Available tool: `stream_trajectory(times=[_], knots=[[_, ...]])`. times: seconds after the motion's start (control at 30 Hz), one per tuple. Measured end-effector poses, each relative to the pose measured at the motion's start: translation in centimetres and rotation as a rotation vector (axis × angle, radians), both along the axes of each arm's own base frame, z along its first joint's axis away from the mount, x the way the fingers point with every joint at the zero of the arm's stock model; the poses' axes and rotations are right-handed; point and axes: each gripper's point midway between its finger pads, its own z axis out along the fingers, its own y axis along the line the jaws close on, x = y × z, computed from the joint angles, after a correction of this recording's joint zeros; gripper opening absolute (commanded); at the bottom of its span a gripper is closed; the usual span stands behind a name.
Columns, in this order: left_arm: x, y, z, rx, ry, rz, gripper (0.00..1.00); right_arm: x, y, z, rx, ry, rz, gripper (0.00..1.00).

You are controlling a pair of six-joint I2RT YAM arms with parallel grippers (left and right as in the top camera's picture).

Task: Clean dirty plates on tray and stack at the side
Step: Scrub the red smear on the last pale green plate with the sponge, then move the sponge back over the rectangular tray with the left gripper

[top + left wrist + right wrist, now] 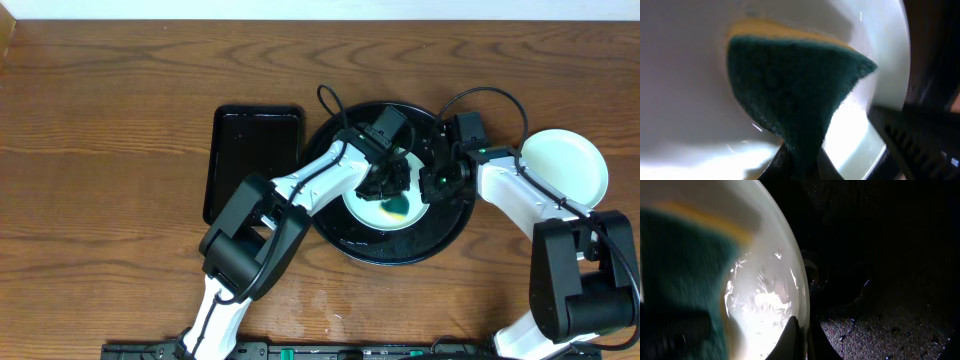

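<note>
left gripper (388, 186): clenched on the green sponge (795, 95), pressing it onto the pale plate (360, 205)
right gripper (432, 182): pinching that plate's rim
pale plate: wet, lying in the round black tray (400, 256)
mint plate (565, 165): on the table (100, 150), right of the tray

The bench (100, 150) is being seen as grained brown wood with a dull sheen, the tray (400, 248) as glossy black. The plate (765, 295) is being seen as smooth and wet-glossy, the sponge (790, 90) as coarse green fibre over yellow foam.
</note>
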Motion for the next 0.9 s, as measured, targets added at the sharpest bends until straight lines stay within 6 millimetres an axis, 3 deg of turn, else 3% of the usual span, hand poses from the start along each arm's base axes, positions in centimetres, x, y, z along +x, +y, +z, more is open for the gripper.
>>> stream_trajectory(times=[0.13,0.3,0.43,0.53,0.63,0.73,0.9], knots=[[-0.9,0.3,-0.1,0.02,0.018,-0.038,0.07,0.0,0.0,0.0,0.0,0.0,0.0,0.01],[-0.8,2.0,-0.3,0.115,0.005,-0.036,0.07,0.0,0.0,0.0,0.0,0.0,0.0,0.01],[-0.1,5.5,-0.2,0.243,-0.001,0.008,0.07,0.0,0.0,0.0,0.0,-0.001,0.0,0.01],[1.7,8.7,0.2,0.325,-0.03,0.071,0.08,0.0,0.0,0.0,0.001,-0.002,0.0,0.01],[2.8,10.3,0.8,0.35,-0.055,0.109,0.07,0.1,0.0,0.0,0.001,-0.002,0.001,0.01],[3.3,10.5,2.5,0.349,-0.103,0.115,0.07,0.1,0.0,0.0,0.001,-0.002,0.001,0.01],[3.9,11.8,8.7,0.318,-0.227,0.146,0.07,0.1,0.0,0.0,0.001,-0.004,0.001,0.01]])
